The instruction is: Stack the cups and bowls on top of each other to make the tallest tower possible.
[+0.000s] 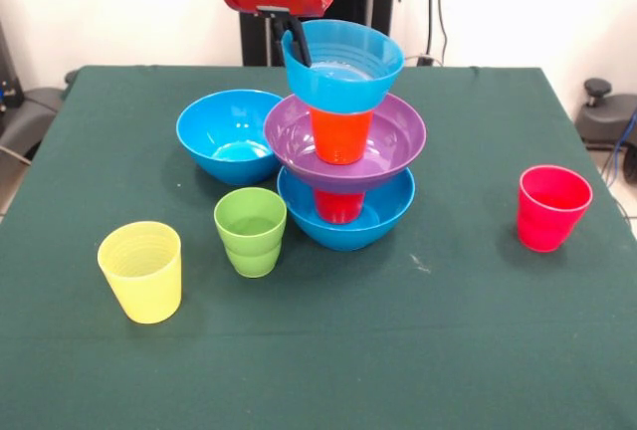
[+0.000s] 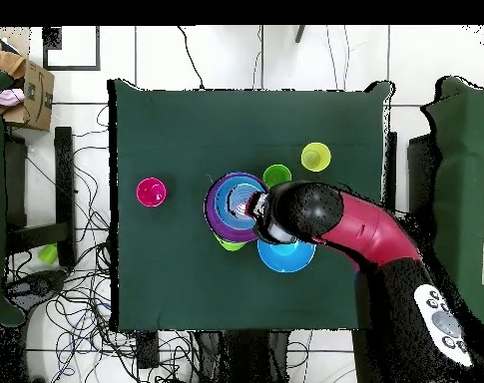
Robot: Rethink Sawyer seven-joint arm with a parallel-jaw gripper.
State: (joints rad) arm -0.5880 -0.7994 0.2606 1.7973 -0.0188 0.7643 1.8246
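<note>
The tower stands mid-table: a large blue bowl (image 1: 383, 213) holds a red cup (image 1: 338, 206), which carries the purple bowl (image 1: 398, 141). In that bowl stands an orange cup (image 1: 340, 136), topped by a small blue bowl (image 1: 348, 77) that sits tilted. My gripper (image 1: 299, 50) comes down at this top bowl's left rim, one black finger (image 1: 298, 40) against its inner wall, shut on the rim. From overhead, the tower (image 2: 231, 204) is partly hidden under my arm (image 2: 325, 219). Loose cups: yellow (image 1: 141, 273), light green (image 1: 250, 231), pinkish-red (image 1: 552, 207).
A second large blue bowl (image 1: 231, 134) sits just left of the tower, nearly touching it. In the overhead view a green edge (image 2: 229, 242) peeks out beside the tower. The green cloth table (image 1: 448, 350) ends at white floor with cables (image 2: 76, 299).
</note>
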